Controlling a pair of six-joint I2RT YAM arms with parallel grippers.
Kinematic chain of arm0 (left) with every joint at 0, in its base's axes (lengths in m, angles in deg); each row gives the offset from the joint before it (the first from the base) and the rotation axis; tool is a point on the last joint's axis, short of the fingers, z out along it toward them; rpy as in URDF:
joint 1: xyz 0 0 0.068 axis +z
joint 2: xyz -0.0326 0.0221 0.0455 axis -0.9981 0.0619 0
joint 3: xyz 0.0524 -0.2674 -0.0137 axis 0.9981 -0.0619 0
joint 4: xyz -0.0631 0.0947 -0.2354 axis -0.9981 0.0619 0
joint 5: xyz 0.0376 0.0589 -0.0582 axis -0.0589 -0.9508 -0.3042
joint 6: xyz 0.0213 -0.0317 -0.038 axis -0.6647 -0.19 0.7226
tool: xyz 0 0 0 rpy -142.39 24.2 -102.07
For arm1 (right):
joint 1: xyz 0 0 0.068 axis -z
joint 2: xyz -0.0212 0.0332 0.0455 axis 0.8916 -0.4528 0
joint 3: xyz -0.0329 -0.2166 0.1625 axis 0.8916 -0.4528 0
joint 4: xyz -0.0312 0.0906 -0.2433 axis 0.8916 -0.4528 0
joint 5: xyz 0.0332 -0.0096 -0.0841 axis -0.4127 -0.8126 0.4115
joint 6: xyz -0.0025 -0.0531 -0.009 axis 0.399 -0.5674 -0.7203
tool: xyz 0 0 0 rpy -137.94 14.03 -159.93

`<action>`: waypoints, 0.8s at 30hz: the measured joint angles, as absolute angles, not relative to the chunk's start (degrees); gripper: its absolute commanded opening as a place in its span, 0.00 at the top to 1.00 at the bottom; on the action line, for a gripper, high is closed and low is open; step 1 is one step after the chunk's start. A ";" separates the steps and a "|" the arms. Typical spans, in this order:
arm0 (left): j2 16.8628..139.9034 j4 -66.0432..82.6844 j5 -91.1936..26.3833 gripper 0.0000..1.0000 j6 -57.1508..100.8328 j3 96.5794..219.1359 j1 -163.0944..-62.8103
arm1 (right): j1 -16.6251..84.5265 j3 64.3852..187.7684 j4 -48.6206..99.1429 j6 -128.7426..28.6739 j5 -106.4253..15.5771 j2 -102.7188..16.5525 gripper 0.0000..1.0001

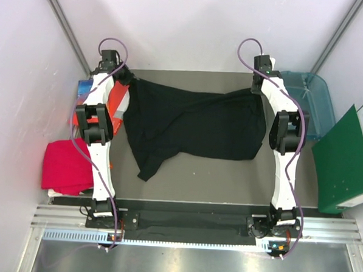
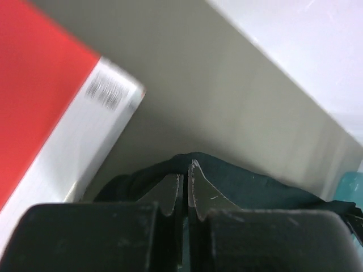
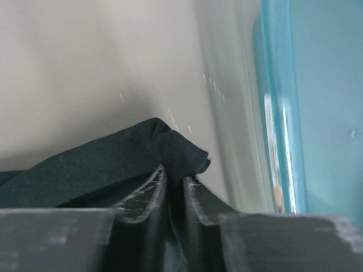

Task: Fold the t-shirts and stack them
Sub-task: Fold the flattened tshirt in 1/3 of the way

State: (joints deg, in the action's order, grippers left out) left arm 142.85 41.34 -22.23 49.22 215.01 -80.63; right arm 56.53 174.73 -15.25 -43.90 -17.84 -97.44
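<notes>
A large black t-shirt (image 1: 191,121) hangs stretched between my two grippers over the far half of the table, its lower corner drooping toward the front left. My left gripper (image 1: 125,78) is shut on its far left corner; the left wrist view shows the cloth (image 2: 244,181) pinched between the shut fingers (image 2: 186,173). My right gripper (image 1: 257,88) is shut on its far right corner; the right wrist view shows the cloth (image 3: 113,161) bunched between the fingers (image 3: 174,178). A crimson-pink folded t-shirt (image 1: 64,165) lies at the left edge, beside the left arm.
A flat red sheet with a blue book (image 1: 116,102) lies at the back left, its red and white face in the left wrist view (image 2: 51,113). A teal plastic bin (image 1: 308,100) stands at the back right. A green binder (image 1: 344,160) leans at the right.
</notes>
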 measured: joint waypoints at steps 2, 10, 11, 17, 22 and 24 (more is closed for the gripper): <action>144.53 39.94 -22.08 0.21 50.01 217.19 -80.65 | 56.51 176.35 -13.15 -45.10 -17.97 -98.03 0.41; 143.53 35.07 -20.20 0.01 50.55 215.18 -80.28 | 56.55 169.99 -4.93 -46.72 -19.89 -94.88 0.00; 140.95 35.07 -20.15 0.01 50.12 211.27 -80.28 | 56.55 167.28 -4.30 -46.65 -19.94 -93.11 0.00; 124.36 35.53 -19.48 0.02 45.70 194.42 -80.98 | 56.55 152.44 -6.02 -44.58 -21.29 -77.31 0.00; 113.28 39.68 -23.00 0.05 38.64 185.96 -86.64 | 56.64 143.00 -9.17 -40.66 -24.66 -64.33 0.02; 110.72 42.08 -25.14 0.07 36.09 182.35 -91.36 | 56.75 138.95 -10.85 -39.22 -26.41 -61.62 0.03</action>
